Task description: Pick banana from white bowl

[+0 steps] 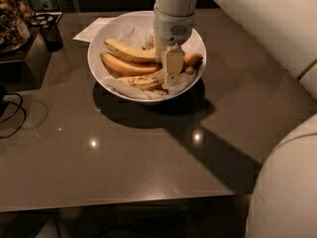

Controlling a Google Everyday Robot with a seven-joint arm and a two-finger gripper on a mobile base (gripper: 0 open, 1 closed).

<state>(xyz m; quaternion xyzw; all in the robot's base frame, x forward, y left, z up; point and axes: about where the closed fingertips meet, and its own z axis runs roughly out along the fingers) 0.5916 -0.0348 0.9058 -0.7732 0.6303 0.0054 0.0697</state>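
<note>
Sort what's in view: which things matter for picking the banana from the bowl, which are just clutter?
Job: speckled banana; white bowl; gripper, down inside the bowl among the bananas.
Lying about: yellow banana; orange banana; paper sheet behind the bowl; black cable on the left.

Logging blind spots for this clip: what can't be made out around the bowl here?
Camera view: the tool, low inside the white bowl, covers the right end of the banana; any grip is hidden.
Camera view: dark clutter, top left, cut off by the edge.
</note>
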